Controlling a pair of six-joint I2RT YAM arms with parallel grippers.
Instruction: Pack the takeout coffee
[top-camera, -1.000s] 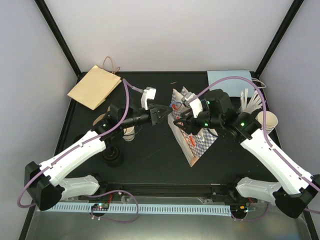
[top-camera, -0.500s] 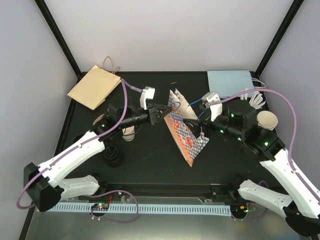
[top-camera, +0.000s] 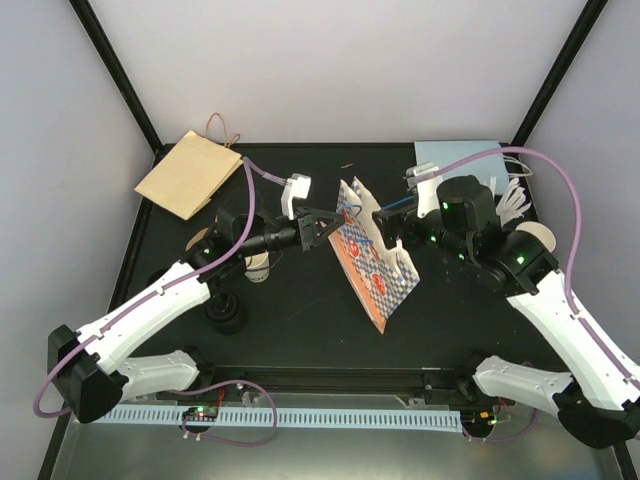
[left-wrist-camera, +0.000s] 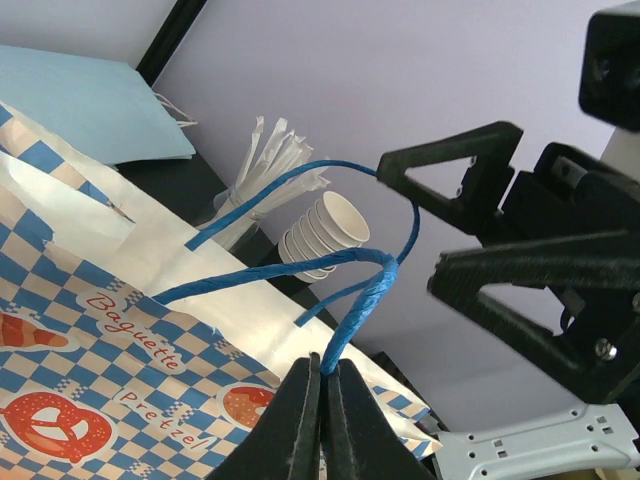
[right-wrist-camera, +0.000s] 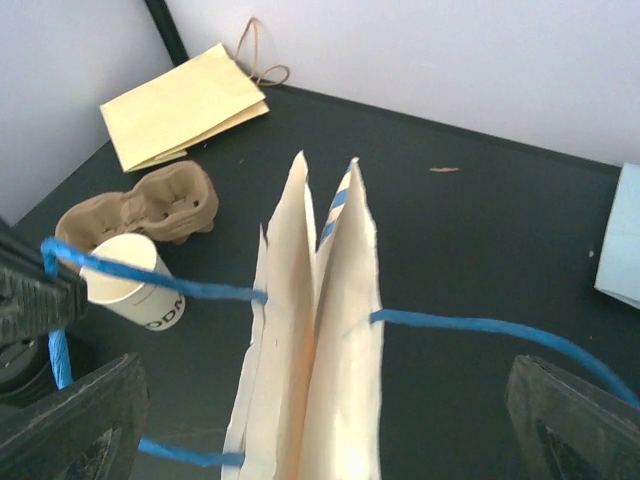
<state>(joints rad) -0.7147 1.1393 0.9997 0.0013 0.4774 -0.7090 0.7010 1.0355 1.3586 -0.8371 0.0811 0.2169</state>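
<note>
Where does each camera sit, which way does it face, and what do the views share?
Top external: above and behind the bases, looking down at the table; left arm, right arm and bag show.
Left wrist: on the left arm, looking past its shut jaws, pinching the bag's handle, at the right jaws and cup stack.
Right wrist: on the right arm, looking over the bag's top toward carrier and cup; open jaws at lower corners.
Shared: bag and handle in all.
</note>
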